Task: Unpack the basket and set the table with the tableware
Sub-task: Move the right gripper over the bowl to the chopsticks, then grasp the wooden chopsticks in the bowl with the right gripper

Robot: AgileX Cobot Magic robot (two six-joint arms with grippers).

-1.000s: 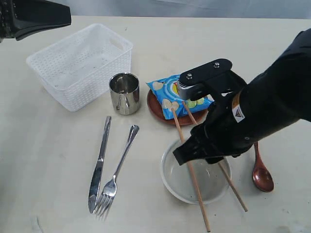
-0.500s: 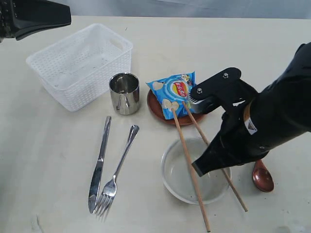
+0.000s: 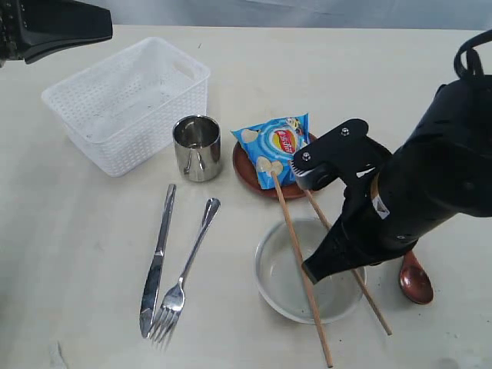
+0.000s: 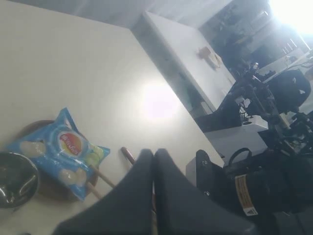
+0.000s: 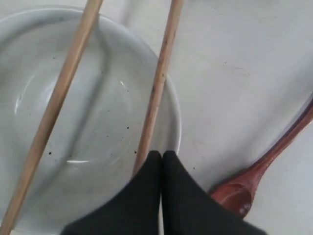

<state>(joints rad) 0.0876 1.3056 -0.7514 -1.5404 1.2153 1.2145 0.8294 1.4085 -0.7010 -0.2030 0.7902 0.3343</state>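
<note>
Pale cream table (image 3: pixel 330 69), faintly smudged, with a grey backdrop along the far edge. White lattice basket (image 3: pixel 127 104) stands at the far left of the exterior view, its perforated floor showing. Just beside its near corner is a steel cup (image 3: pixel 197 147), upright. Nearer the camera, knife (image 3: pixel 157 257) and fork (image 3: pixel 184 273) lie side by side, close but apart, with the fork tines toward the camera. Reddish-brown plate (image 3: pixel 247 171) sits right of the cup, and a blue chips bag (image 3: pixel 277 141) lies on it. Pale bowl (image 3: pixel 278 288) sits in front of the plate. Two wooden chopsticks (image 3: pixel 296 246) are laid across it: far ends up on plate and bag, near ends past the bowl's rim. Dark red spoon (image 3: pixel 416 281) lies on the table right of the bowl, partly hidden by the right arm.

Right gripper (image 5: pixel 161 155) — fingers pressed together, nothing between them — hangs over the bowl's right rim. One chopstick runs in under its tip; contact cannot be told. Left gripper (image 4: pixel 153 155) — fingers likewise closed on nothing — is raised at the far left, beyond the basket.
</note>
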